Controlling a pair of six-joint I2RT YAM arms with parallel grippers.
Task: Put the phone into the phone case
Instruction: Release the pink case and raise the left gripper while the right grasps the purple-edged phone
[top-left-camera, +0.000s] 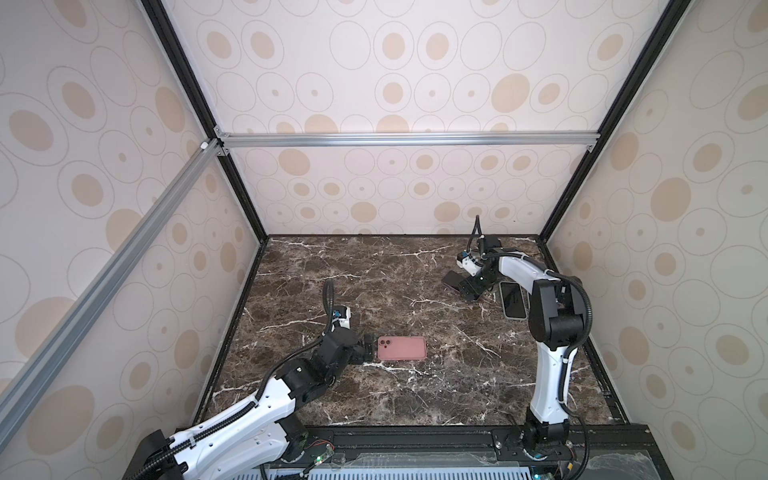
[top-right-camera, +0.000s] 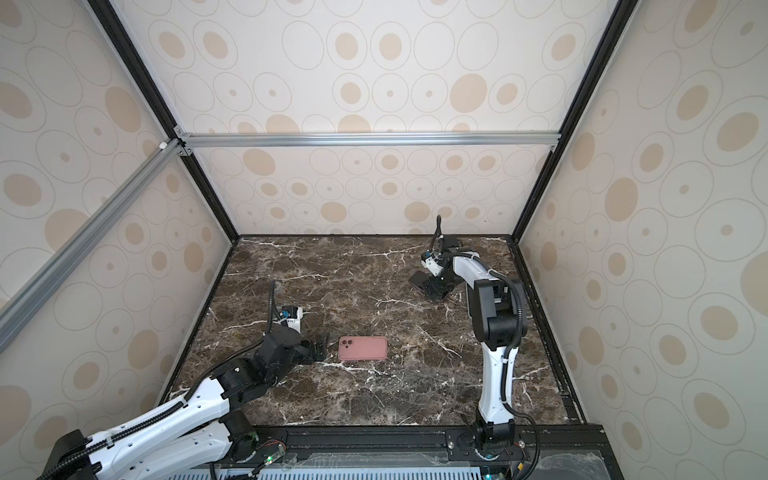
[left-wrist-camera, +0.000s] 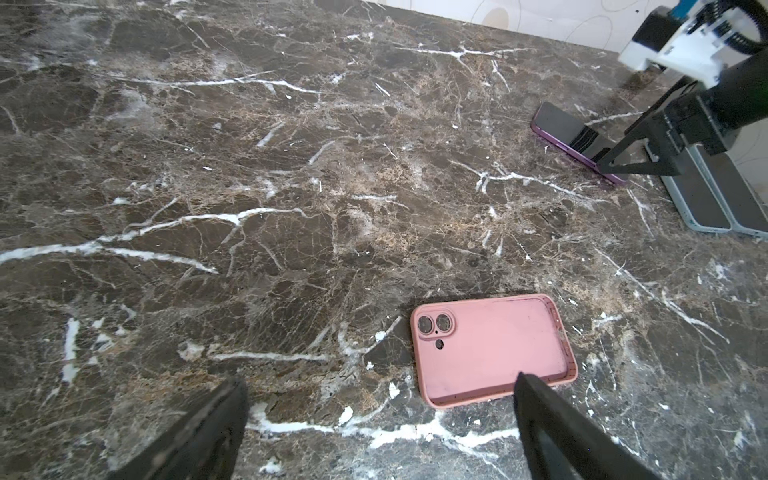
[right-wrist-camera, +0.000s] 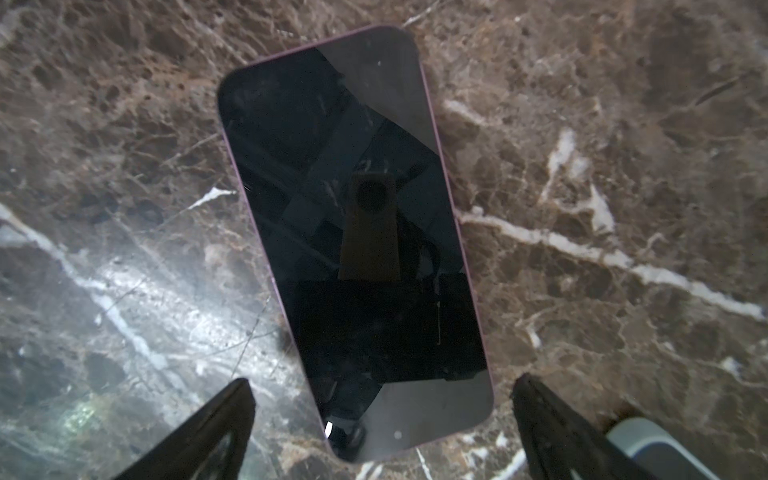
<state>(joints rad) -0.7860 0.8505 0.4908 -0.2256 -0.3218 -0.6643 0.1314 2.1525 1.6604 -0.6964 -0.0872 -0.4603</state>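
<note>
Right claw spread over phone — case apart.

1. The right claw stands wide open, its two dark fingers well apart with nothing gripped.
2. A phone lies flat, dark screen up, on the brown marble table.
3. The phone's near end sits between the two fingers. The rest runs away ahead of the claw, slightly askew to it.
4. Neither finger touches the phone. One is just beside its edge, the other farther off.
5. The phone's rim is purple, and its screen holds a dim reflection.
6. The rounded corner of a pale grey thing shows just outside the closer finger. It is another phone.
</note>
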